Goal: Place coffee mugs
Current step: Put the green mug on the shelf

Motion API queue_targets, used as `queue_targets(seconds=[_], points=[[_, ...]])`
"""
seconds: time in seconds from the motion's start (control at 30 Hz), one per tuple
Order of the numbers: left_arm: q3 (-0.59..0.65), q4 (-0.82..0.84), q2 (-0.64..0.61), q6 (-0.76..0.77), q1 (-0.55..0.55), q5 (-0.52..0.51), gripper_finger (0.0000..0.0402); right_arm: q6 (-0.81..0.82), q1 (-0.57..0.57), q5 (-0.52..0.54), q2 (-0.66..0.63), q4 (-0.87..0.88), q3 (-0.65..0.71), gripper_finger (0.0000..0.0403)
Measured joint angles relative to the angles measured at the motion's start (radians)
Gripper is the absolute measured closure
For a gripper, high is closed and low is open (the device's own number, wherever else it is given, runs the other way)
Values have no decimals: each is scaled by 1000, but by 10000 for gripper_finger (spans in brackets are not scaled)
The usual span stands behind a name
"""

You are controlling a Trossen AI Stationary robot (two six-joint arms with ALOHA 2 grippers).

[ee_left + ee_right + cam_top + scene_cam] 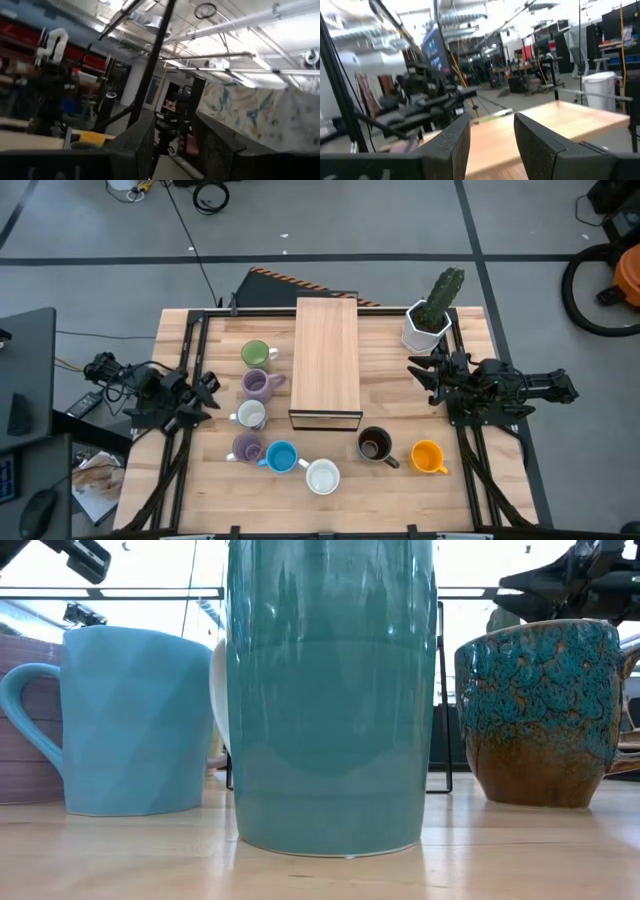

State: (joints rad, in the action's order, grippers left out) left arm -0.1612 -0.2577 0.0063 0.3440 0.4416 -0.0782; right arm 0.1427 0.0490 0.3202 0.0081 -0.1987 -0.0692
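From where I stand, the long wooden box [326,363] in the middle of the bench [500,480] is the thing to steer by. Six mugs cluster on its left and near side: the green mug [255,354] just beside its left edge, a lilac mug [258,385] and a white mug [250,415] below that, then a second lilac mug [246,448], the blue mug [281,457] and another white mug [322,477] curving round toward the box's near end. The dark brown mug [375,445] and the orange mug [428,456] sit off the box's near right corner.

The left hand [208,395] is moving above the bench's left edge, level with the lilac and white mugs and pointing toward them; its fingers [142,142] stand apart with nothing between. That arm is plainly nearer the cluster.

The right hand [420,375] waits to the box's right, just near the cactus pot [428,320], fingers [452,145] likewise spread and empty. The brown and orange mugs lie toward the near edge from it, so I'd expect that arm to serve those two.
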Motion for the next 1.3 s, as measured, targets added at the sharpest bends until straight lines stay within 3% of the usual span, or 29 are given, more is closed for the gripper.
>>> queue_targets(seconds=[0.2,0.33,0.7,0.83,1.03,1.17,1.3], points=[[-104,271,40,59,-29,-166,260,149,0,0,0,-27,0,245],[-202,442,136,97,-74,-258,260,145,0,0,-1,-46,0,245],[-377,686,464,191,-287,-276,260,210,0,21,20,-46,0,245],[-426,731,569,191,-395,-240,260,148,0,49,69,-65,0,245],[-508,762,698,168,-574,-62,260,65,0,53,189,-186,0,245],[-540,765,750,115,-640,30,260,38,0,53,263,-218,-4,245],[-587,804,795,90,-687,56,260,20,0,52,323,-219,-17,245]])
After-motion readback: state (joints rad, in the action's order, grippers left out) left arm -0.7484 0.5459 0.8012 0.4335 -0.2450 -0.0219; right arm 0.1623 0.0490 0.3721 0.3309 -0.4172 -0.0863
